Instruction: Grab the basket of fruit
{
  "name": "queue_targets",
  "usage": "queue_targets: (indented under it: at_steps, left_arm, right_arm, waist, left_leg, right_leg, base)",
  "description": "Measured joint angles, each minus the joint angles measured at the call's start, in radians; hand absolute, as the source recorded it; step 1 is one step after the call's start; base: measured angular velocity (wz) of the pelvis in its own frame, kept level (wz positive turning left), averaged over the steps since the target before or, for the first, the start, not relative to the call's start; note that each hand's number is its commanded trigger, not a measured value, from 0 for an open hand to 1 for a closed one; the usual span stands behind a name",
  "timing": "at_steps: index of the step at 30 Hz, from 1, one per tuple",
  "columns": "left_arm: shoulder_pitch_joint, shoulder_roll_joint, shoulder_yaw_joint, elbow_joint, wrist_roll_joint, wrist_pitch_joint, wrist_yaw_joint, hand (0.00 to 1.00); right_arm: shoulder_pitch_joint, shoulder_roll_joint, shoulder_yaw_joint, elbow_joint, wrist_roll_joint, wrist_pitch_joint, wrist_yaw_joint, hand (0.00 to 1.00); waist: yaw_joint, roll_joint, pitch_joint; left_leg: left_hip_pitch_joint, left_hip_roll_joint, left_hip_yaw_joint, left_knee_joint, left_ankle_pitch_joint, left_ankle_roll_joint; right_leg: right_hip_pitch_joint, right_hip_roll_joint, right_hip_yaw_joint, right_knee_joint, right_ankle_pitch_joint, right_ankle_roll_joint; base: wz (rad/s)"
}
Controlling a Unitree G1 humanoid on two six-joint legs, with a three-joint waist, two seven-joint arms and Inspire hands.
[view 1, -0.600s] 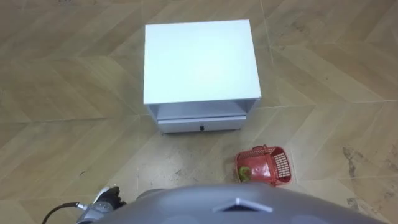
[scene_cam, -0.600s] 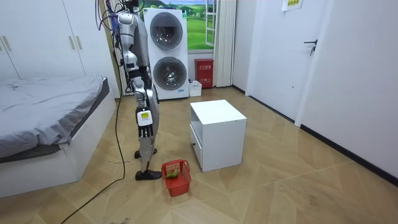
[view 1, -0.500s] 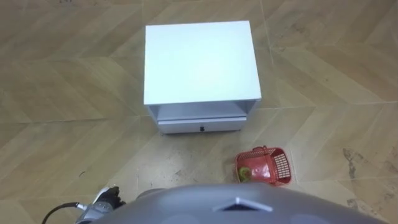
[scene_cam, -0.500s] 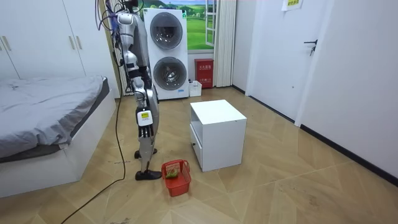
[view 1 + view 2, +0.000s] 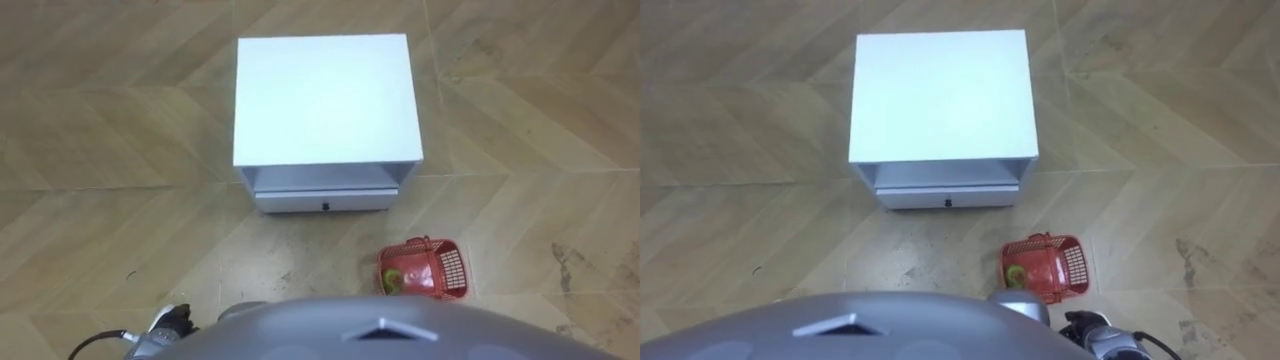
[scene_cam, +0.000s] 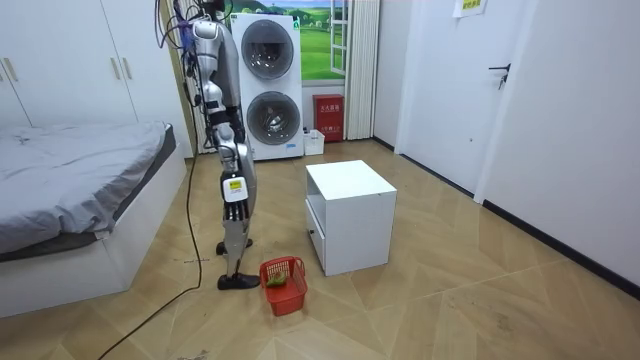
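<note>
Right hand (image 6: 233,205) hanging straight down at the robot's side, with nothing seen in it; a part of it also shows at the lower right edge of the right eye view. Its fingers are open. Left hand (image 5: 170,322) low at the other side, likewise with nothing seen in it and its finger state not discernible. Below and a little forward of the right hand, the red fruit basket (image 5: 424,268) stands upright and untouched on the wooden floor (image 5: 100,200), a green fruit (image 5: 393,277) inside at the end nearer the robot. Farther ahead of both hands, near the basket but apart from it, a white bedside cabinet (image 5: 325,100) with an open shelf above a closed drawer (image 5: 324,201); the robot stands upright facing it. Behind the hands, a bed (image 6: 70,170); out beyond the left hand's side, two stacked washing machines (image 6: 268,90)
</note>
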Motion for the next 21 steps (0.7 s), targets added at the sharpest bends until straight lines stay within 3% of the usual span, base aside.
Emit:
queue_targets:
  at_steps: [16, 20, 21]
  left_arm:
    - [0.003, -0.001, 0.003, -0.001, 0.001, 0.000, -0.001, 0.00]
    - [-0.006, -0.002, 0.004, 0.004, 0.000, -0.005, -0.003, 0.00]
    - [-0.015, -0.002, 0.007, 0.006, 0.001, -0.008, -0.002, 0.00]
  right_arm:
    - [0.007, 0.005, -0.023, 0.002, 0.030, 0.001, -0.021, 0.00]
    - [0.000, 0.003, -0.064, 0.003, 0.110, 0.002, -0.045, 0.00]
    - [0.000, 0.001, -0.072, 0.004, 0.151, 0.002, -0.059, 0.00]
  waist:
    - [-0.004, -0.014, -0.0035]
    - [-0.005, -0.001, 0.0014]
    - [-0.008, -0.008, 0.0120]
  left_leg:
    - [-0.016, -0.006, -0.001, 0.020, 0.000, 0.000]
    - [-0.069, -0.008, 0.002, 0.106, -0.032, 0.024]
    - [-0.088, -0.010, 0.001, 0.146, -0.041, 0.038]
  right_leg:
    - [-0.007, -0.010, -0.004, 0.009, -0.001, 0.002]
    - [-0.062, -0.030, -0.002, 0.111, -0.018, 0.008]
    - [-0.082, -0.038, -0.001, 0.150, -0.017, 0.008]
  base:
    - [0.01]
    - [-0.01]
    - [0.05]
